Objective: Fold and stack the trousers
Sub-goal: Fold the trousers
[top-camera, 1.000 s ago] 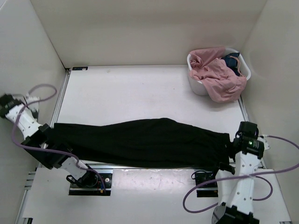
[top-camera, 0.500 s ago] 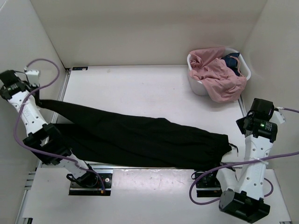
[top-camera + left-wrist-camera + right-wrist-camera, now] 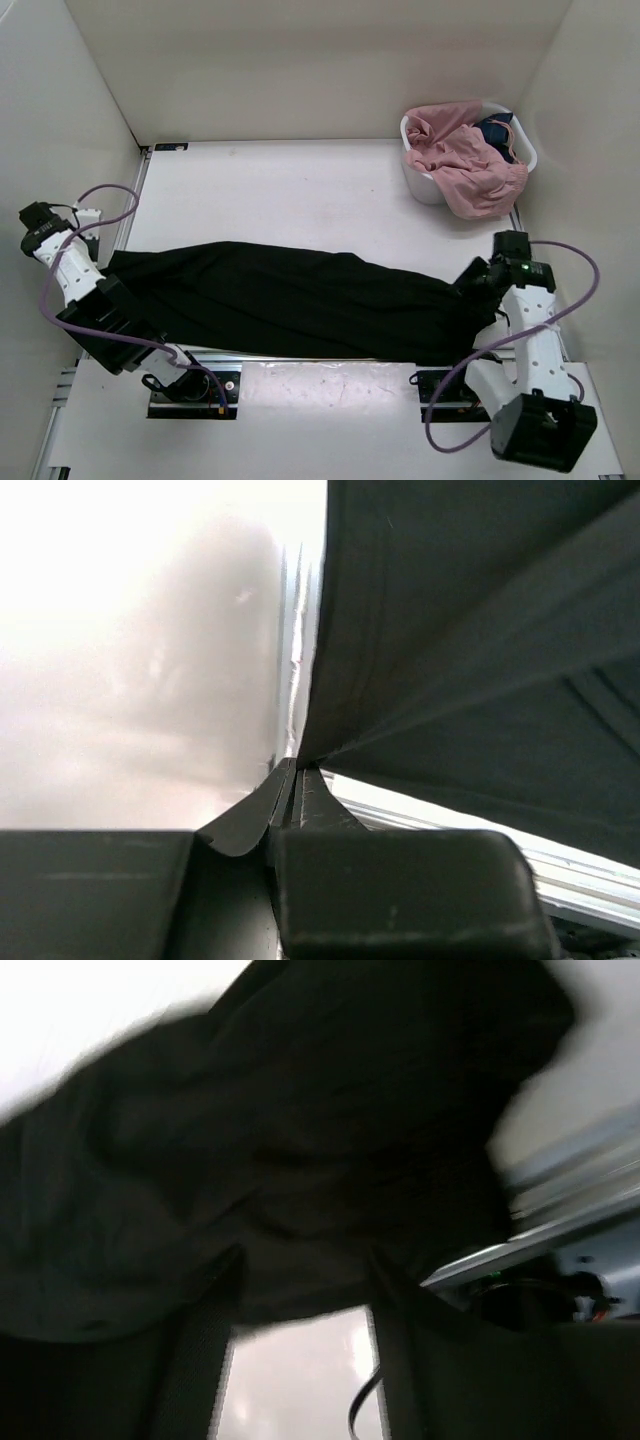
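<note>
The black trousers (image 3: 300,300) lie stretched in a long band across the near part of the white table (image 3: 300,190). My left gripper (image 3: 108,268) is shut on their left end. In the left wrist view the jaws (image 3: 295,770) pinch a fabric corner, and the trousers (image 3: 480,630) hang taut to the right. At the bunched right end, my right gripper (image 3: 468,285) is open. In the blurred right wrist view its fingers (image 3: 300,1280) stand apart with bare table between them, and the trousers (image 3: 300,1110) lie just beyond the tips.
A white basket (image 3: 425,185) stands at the back right, holding a pink garment (image 3: 465,165) and a dark blue garment (image 3: 497,132). White walls enclose the table on three sides. A metal rail (image 3: 300,358) runs along the near edge between the arm bases.
My right gripper has opened over the trousers' right end. My left arm swung the left end toward the back, then brought it forward again, still gripped.
</note>
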Controlling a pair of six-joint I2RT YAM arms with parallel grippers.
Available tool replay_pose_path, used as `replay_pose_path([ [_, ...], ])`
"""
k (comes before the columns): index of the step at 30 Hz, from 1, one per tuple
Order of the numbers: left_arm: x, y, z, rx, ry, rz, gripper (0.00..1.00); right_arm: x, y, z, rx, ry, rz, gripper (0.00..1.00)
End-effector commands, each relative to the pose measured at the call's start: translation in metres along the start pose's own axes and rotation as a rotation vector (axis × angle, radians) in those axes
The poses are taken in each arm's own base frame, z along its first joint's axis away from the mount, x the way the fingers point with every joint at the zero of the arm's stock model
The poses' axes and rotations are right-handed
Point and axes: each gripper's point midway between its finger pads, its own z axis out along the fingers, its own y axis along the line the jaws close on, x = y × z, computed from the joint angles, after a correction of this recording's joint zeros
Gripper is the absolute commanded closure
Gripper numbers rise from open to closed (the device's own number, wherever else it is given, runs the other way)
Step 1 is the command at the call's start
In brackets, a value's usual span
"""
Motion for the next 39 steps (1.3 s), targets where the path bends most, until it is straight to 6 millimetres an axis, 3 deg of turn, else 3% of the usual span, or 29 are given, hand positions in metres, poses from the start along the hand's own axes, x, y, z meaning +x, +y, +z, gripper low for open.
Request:
replay_pose_path([
  [1, -0.021, 0.024, -0.019, -0.089, -0.073, 0.007, 0.86, 0.018, 0.040, -0.015, -0.178, 0.032, -0.228, 0.37],
  [3, -0.024, 0.027, -0.022, -0.097, -0.082, -0.002, 0.86, 0.034, 0.032, -0.010, -0.069, 0.084, -0.244, 0.35],
  [4, -0.024, 0.027, -0.022, -0.097, -0.082, -0.002, 0.86, 0.035, 0.010, -0.009, 0.064, 0.069, -0.234, 0.33],
  [7, -0.022, 0.025, -0.022, -0.089, -0.074, -0.002, 0.86, 0.041, -0.010, 0.001, 0.146, 0.034, -0.075, 0.30],
  [9, -0.019, 0.023, -0.023, -0.089, -0.073, 0.007, 0.86, 0.042, -0.011, 0.005, 0.114, -0.019, 0.068, 0.32],
  [12, -0.011, 0.015, -0.021, -0.077, -0.061, 0.007, 0.86, 0.047, -0.021, 0.021, 0.136, -0.032, 0.150, 0.33],
  [15, -0.006, 0.009, -0.015, -0.055, -0.050, 0.007, 0.86, 0.052, -0.035, 0.034, 0.234, -0.003, 0.150, 0.33],
  [22, 0.006, 0.006, -0.003, -0.027, -0.008, -0.002, 0.86, 0.044, -0.046, 0.058, 0.342, 0.006, 0.149, 0.33],
  [23, 0.006, 0.014, -0.005, -0.046, -0.003, -0.012, 0.86, 0.043, -0.047, 0.063, 0.345, 0.006, 0.158, 0.38],
  [24, 0.005, 0.018, -0.007, -0.060, -0.002, -0.012, 0.86, 0.041, -0.048, 0.064, 0.348, 0.005, 0.176, 0.58],
  [27, 0.010, 0.034, -0.014, -0.107, 0.014, -0.004, 0.86, 0.038, -0.056, 0.068, 0.374, 0.018, 0.195, 1.00],
  [29, 0.022, 0.045, -0.017, -0.135, 0.047, 0.009, 0.86, 0.038, -0.064, 0.067, 0.397, 0.037, 0.195, 1.00],
  [34, 0.042, 0.050, -0.011, -0.132, 0.105, 0.018, 0.86, 0.006, -0.062, 0.047, 0.327, -0.065, 0.277, 1.00],
  [39, 0.033, 0.063, -0.016, -0.165, 0.095, 0.017, 0.86, -0.013, -0.057, 0.023, 0.296, -0.104, 0.277, 1.00],
])
